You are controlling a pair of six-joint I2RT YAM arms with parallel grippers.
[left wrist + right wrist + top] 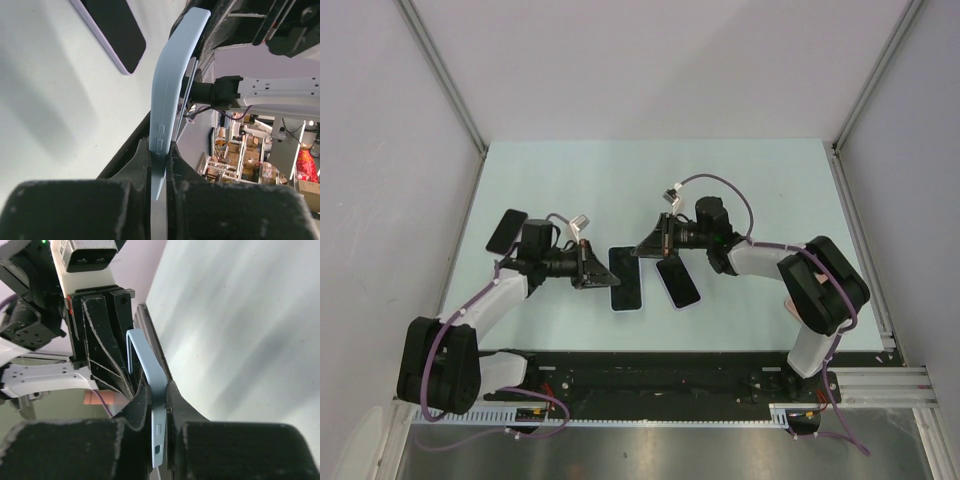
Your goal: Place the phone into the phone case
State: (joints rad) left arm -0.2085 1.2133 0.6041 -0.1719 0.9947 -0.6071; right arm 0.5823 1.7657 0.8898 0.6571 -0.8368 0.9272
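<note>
A light blue phone case (627,282) lies roughly flat between the two arms; its upper face looks dark, and I cannot tell whether anything is inside it. My left gripper (592,268) is shut on its left edge, where the left wrist view shows the case (172,75) edge-on in the gripper (161,147). My right gripper (650,243) is shut on its far right corner, where the right wrist view shows the case (150,375) pinched in the gripper (157,390). A phone (678,282) with a black screen and lilac rim lies on the table just right of the case; it also shows in the left wrist view (112,30).
Another dark phone-shaped slab (506,230) lies on the pale green table (760,190) by the left arm's wrist. Grey walls close in the left, right and back. A black rail (650,375) runs along the near edge.
</note>
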